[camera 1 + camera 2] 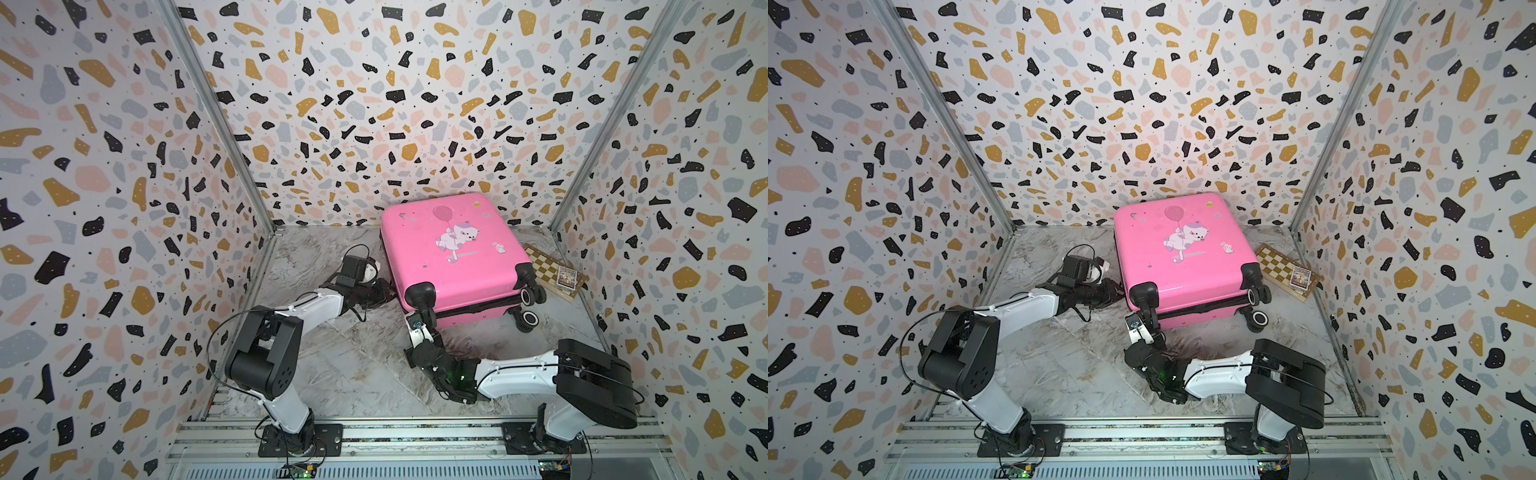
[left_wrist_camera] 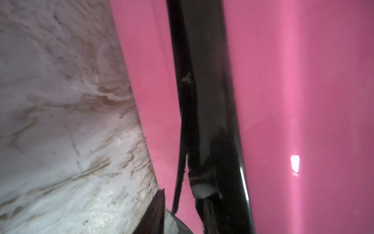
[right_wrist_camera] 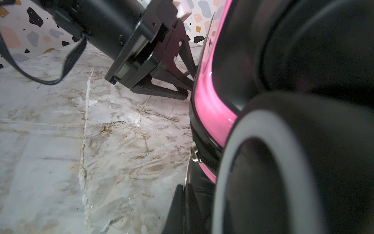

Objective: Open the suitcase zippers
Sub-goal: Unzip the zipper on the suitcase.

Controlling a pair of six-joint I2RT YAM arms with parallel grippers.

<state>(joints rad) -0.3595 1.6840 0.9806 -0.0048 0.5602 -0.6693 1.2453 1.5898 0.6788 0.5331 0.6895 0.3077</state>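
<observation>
The suitcase (image 1: 449, 253) lies flat with its printed face up, right of centre in both top views (image 1: 1183, 249). Its far edge is near the back wall (image 1: 395, 124). Its wheels (image 1: 530, 319) point toward the lower edge of the frame. The zippers (image 1: 478, 306) form a black band around the middle seam of the pink shell.

The left gripper (image 1: 388, 293) reaches in from the left of the frame and meets the left side wall of the suitcase at the band. Its fingers are partly open and closing. In the left wrist view the band (image 2: 202, 91) runs from top to bottom between the pink halves, with a slider (image 2: 202, 186) near the lower edge. The fingers do not clamp it yet.

The right gripper (image 1: 415, 321) sits at the near left corner of the suitcase, below the corner wheel (image 1: 422, 297). In the right wrist view its fingers (image 3: 178, 202) are pressed together on a thin metal zipper pull (image 3: 192, 162).

A chessboard (image 1: 548, 270) lies flat just right of the suitcase on the marbled table (image 1: 332, 374).
</observation>
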